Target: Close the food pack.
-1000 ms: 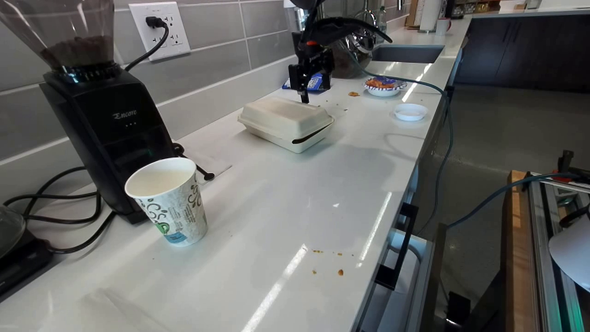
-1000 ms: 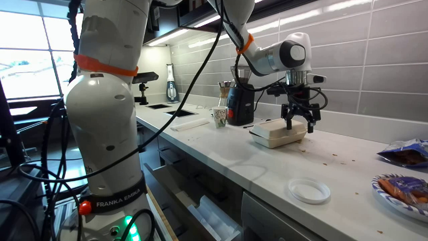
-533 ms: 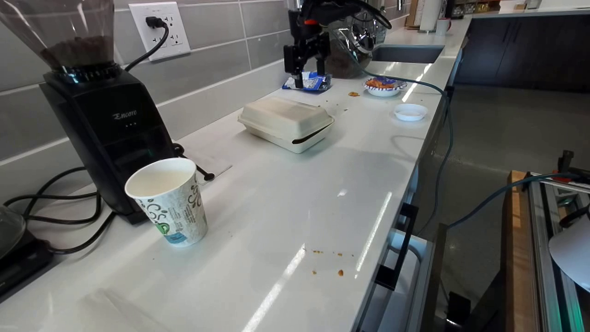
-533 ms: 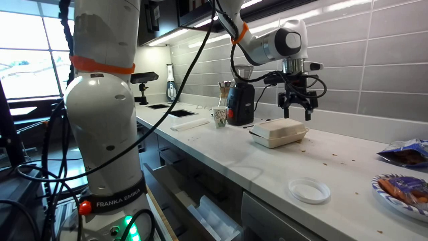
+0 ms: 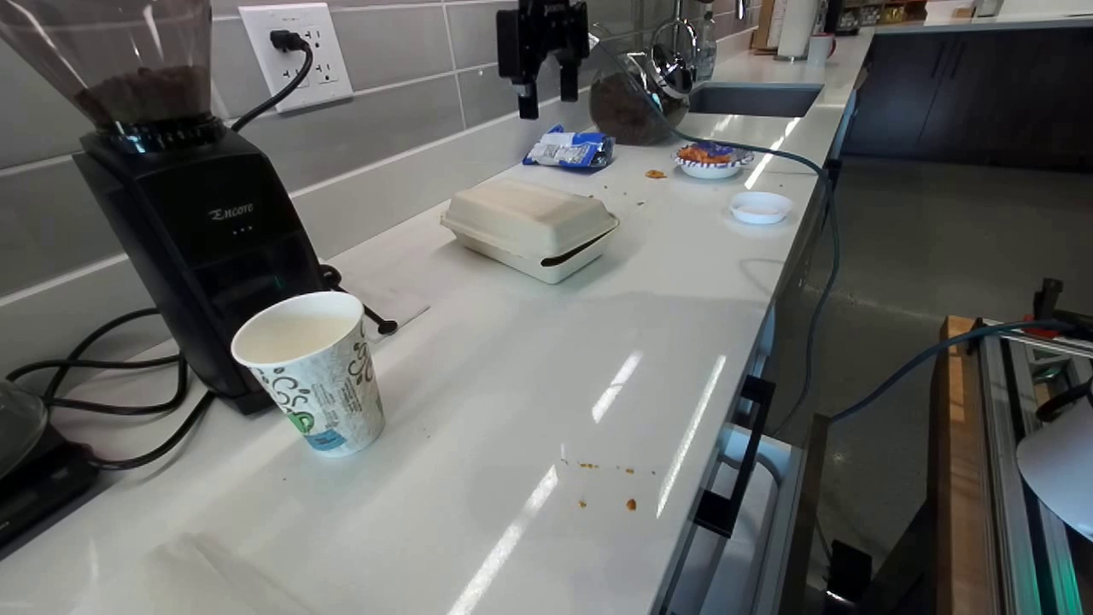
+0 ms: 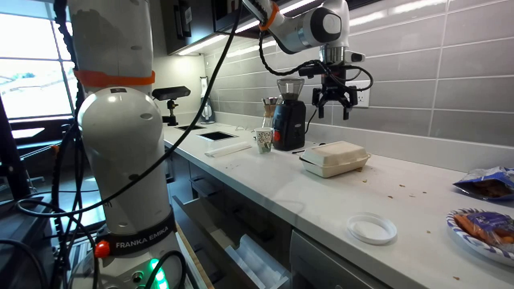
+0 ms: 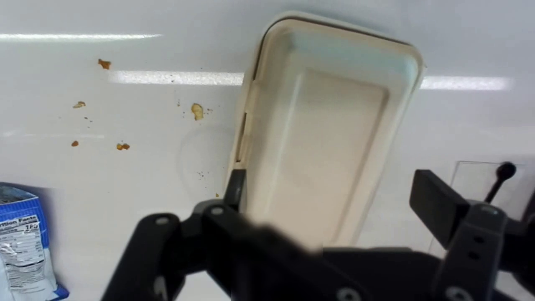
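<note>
Now retreats upward with a wide, unladen claw (image 6: 333, 114), clear of the food pack (image 6: 335, 159) on the tabletop (image 6: 325, 200). Appears to leave it nearly closed, perhaps unlatched, given a corner gap.

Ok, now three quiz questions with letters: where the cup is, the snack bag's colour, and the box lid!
1. Where's the paper cup?
A) In the drawer
B) Beside the grinder
C) On the plate

2. What colour is the snack bag?
A) Red
B) Green
C) Blue and white

3. The food pack's lid is:
A) Folded down
B) Standing upright
C) Torn off

1 B: both exterior views show it there.
2 C: the wrist view shows both colours.
3 A: it covers the bottom half, though a corner gap shows.
</note>
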You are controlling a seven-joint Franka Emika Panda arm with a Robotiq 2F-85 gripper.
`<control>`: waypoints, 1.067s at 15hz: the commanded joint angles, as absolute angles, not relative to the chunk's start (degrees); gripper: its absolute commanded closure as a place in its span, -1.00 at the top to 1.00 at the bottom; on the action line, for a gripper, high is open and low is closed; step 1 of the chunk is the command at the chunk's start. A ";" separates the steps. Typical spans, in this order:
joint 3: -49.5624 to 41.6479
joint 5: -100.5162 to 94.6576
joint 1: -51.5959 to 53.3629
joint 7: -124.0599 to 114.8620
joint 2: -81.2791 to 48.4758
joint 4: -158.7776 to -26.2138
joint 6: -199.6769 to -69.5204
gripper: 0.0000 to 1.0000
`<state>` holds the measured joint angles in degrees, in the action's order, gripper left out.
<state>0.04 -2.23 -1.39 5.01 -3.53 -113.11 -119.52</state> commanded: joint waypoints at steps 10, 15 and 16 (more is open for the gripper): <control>0.77 0.94 0.20 4.60 8.00 -118.71 -115.24 1.00; 1.01 1.05 0.69 4.25 11.89 -120.93 -112.44 1.00; 0.80 0.32 0.52 4.62 9.20 -118.49 -113.85 1.00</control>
